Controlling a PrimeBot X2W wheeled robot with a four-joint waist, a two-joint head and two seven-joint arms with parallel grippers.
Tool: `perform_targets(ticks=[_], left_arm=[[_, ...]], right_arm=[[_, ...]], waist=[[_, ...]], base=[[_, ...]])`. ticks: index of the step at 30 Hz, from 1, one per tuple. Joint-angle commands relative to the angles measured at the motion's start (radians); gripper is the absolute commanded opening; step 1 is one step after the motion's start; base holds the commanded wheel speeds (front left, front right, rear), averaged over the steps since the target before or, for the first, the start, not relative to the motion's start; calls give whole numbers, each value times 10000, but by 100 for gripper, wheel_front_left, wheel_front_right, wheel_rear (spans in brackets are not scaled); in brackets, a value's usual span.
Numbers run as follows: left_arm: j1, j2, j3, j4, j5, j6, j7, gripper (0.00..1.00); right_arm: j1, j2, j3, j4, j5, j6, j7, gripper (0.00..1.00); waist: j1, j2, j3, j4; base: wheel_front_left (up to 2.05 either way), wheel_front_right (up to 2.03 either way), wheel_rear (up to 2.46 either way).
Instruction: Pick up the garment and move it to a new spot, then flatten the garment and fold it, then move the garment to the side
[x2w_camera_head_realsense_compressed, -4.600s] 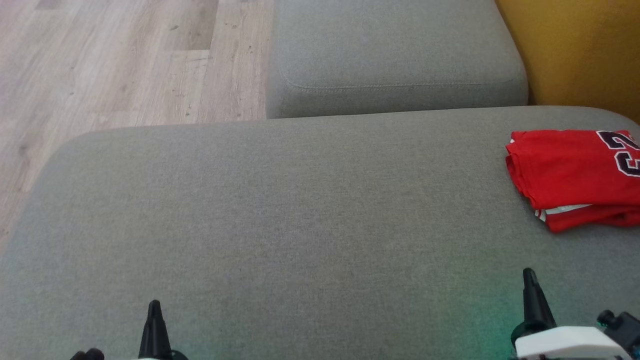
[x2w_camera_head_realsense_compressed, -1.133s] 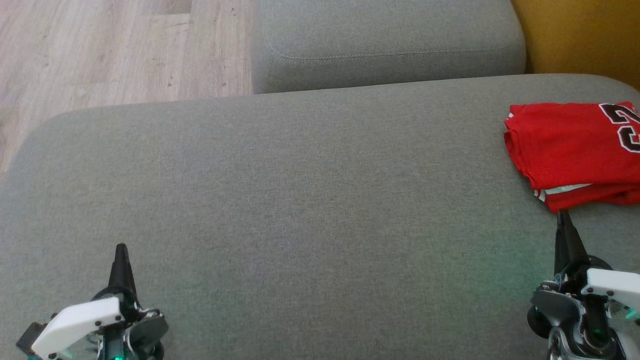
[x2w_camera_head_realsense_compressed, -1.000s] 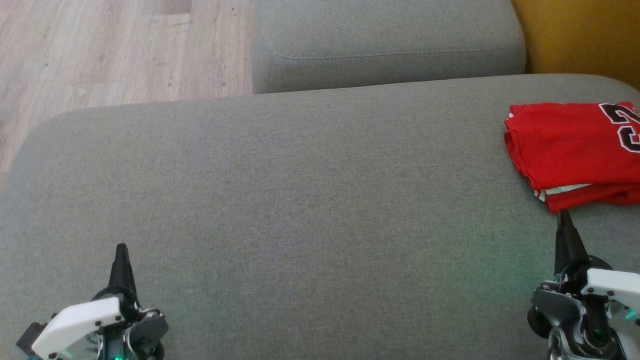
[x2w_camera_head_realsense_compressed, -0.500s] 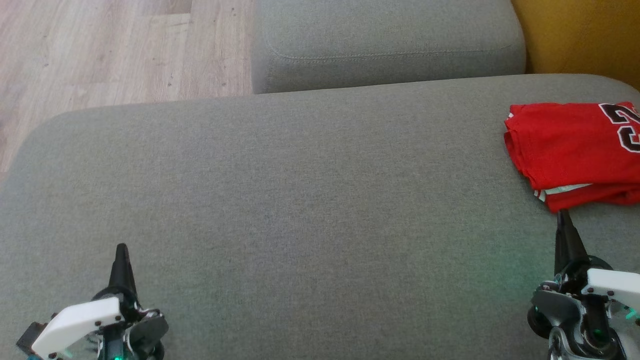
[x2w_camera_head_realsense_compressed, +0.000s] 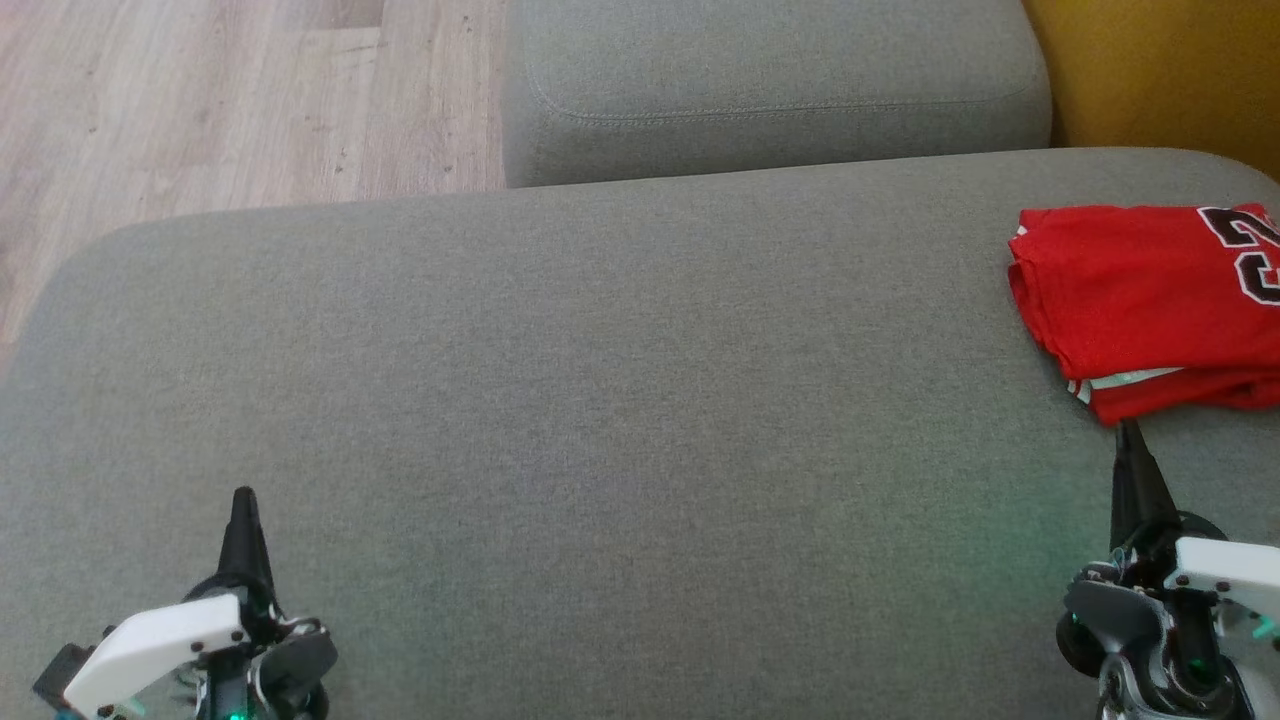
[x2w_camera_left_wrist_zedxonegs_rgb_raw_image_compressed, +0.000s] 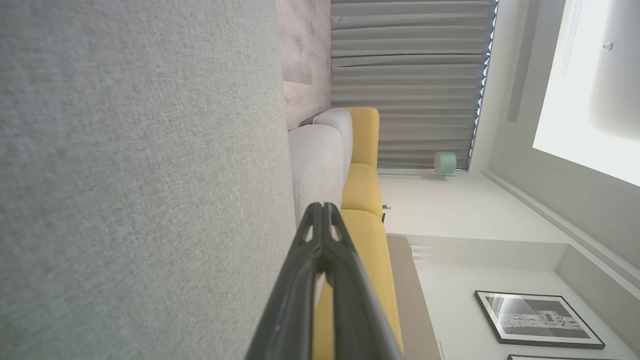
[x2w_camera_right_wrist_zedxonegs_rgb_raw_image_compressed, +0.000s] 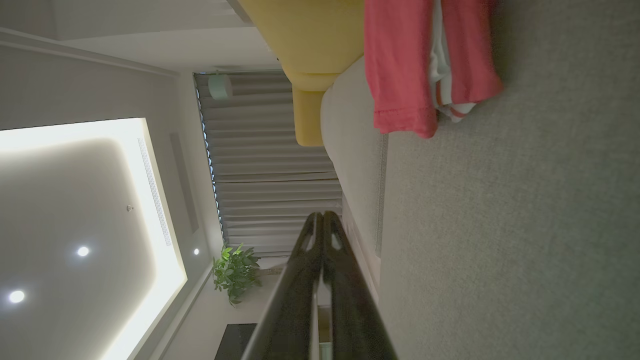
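Head camera looking down on couch (x2w_camera_head_realsense_compressed: 600, 400), wrist cameras sideways, low, right sharing garment (x2w_camera_head_realsense_compressed: 1130, 290)

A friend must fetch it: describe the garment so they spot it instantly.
Find the wide grey cushion before the robot and go to its right side. The garment lies folded there: a red jersey with white trim and dark numerals, the one bright thing on grey.

On the folded red garment (x2w_camera_head_realsense_compressed: 1130, 290) stands a large dark number (x2w_camera_head_realsense_compressed: 1248, 255) edged in white, cut off by the head view's right edge, its upper figure seemingly a 2, the rest unreadable
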Motion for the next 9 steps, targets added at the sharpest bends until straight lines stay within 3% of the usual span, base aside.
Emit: perform_targets(ticks=[1, 9], left_arm=[[-496, 65, 354, -278, 129, -71, 55, 0], [-497, 54, 370, -277, 142, -71, 67, 0]], right_arm=[[-476, -90, 188, -318, -56, -7, 42, 0], [-477, -82, 176, -317, -65, -7, 51, 0]], waist=[[0, 0, 0, 0], [0, 0, 0, 0]], base=[[0, 0, 0], [0, 0, 0]])
